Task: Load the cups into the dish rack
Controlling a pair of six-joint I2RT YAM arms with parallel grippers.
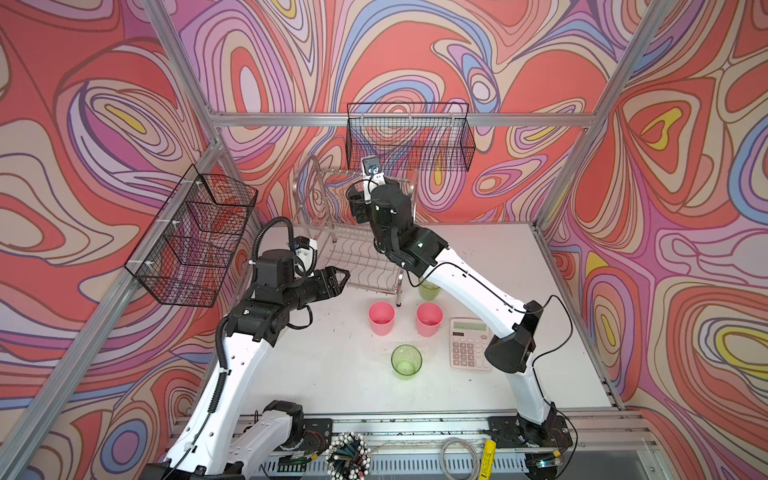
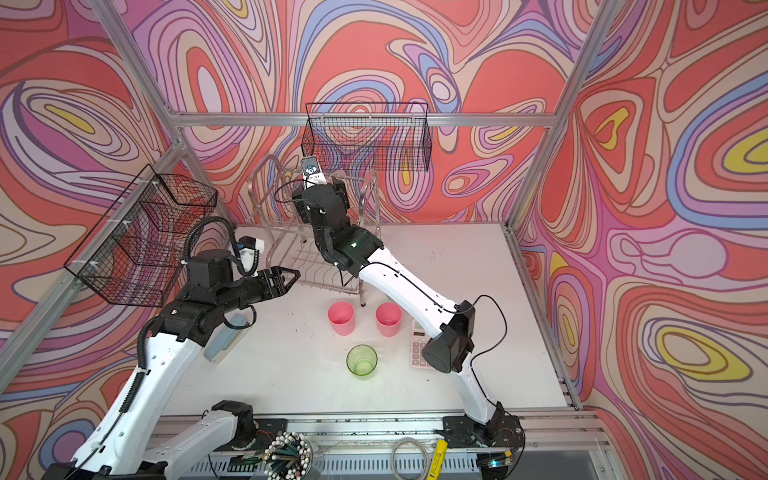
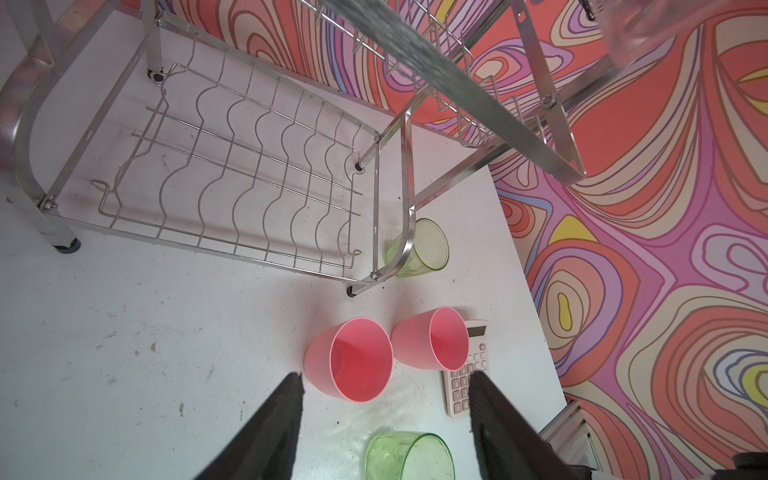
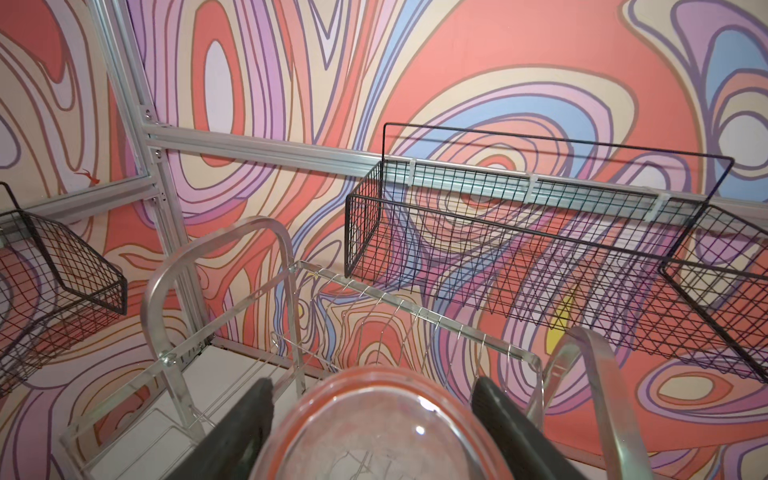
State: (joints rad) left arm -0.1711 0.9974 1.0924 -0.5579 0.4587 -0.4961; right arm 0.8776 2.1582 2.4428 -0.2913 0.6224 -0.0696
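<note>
Silver wire dish rack (image 3: pixel 376 208) empty; right gripper (image 4: pixel 373 386) clamps clear ribbed plastic cup (image 4: pixel 374 436), left gripper (image 3: pixel 386 377) jaws apart; two pink cups (image 1: pixel 381 318), two translucent green cups (image 1: pixel 406 361) unloaded.

The left arm (image 1: pixel 241 365) bends at the elbow, its wrist level; the left gripper (image 1: pixel 343 276) holds its jaws apart, empty. The right arm (image 1: pixel 465 282) reaches far and high, the right gripper (image 4: pixel 374 384) clamped around a clear cup (image 4: pixel 374 440)

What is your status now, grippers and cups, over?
Right gripper shut on clear cup, at dish rack top tier. Left gripper open, empty. Two pink cups, two green cups on table. Calculator beside one pink cup; nothing blocks rack.
</note>
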